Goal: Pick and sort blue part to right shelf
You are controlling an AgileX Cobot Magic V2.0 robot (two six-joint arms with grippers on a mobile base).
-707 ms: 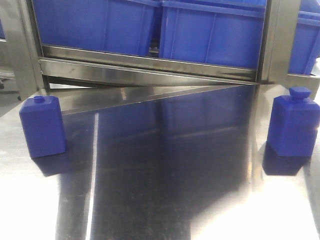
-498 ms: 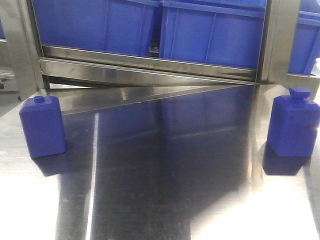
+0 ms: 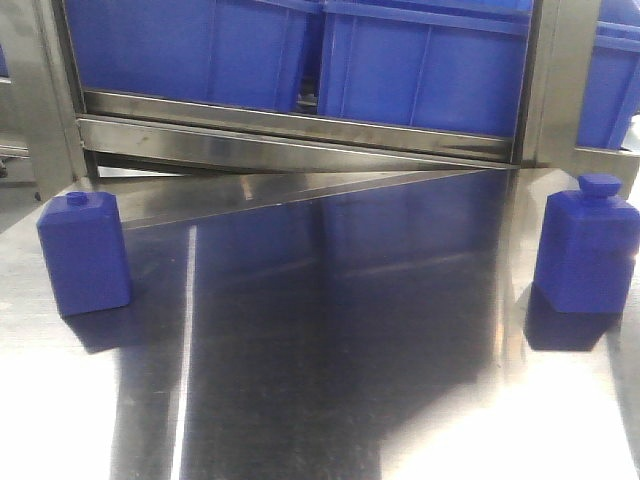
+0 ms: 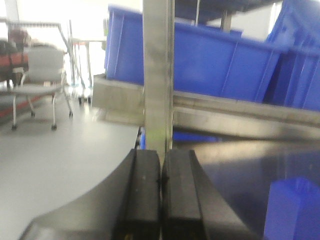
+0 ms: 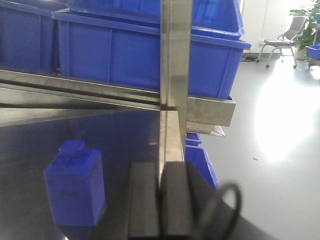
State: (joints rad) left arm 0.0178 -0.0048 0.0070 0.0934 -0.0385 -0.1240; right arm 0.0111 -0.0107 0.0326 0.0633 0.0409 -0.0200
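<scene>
Left end effector [image 4: 161, 159]: we see both black fingers [image 4: 142, 195] pressed flat together, clenched, nothing between them. It is touching nothing we can make out. The left blue plastic bottle-shaped part [image 4: 292, 210] sits just beside it, lower right in the left wrist view, apart from the fingers.

Right end effector [image 5: 160, 172]: same state, its black pads [image 5: 144, 200] closed against each other with nothing held. The right blue plastic bottle-shaped part [image 5: 75, 182] stands upright to its left on the shiny steel desk [image 5: 120, 135], not touched.

In the front view we have the left blue plastic bottle-shaped part [image 3: 85, 253] at the desk's left edge and the right blue plastic bottle-shaped part [image 3: 587, 250] at the right edge. They are well apart, both upright with caps up. The shiny steel desk [image 3: 330, 350] lies between them. Behind, large blue plastic bins [image 3: 420, 60] sit in the steel shelf frame [image 3: 300, 135]. No arm shows in this view.

Against the earlier front frames we find no visible change. Both parts stand in the same spots.
</scene>
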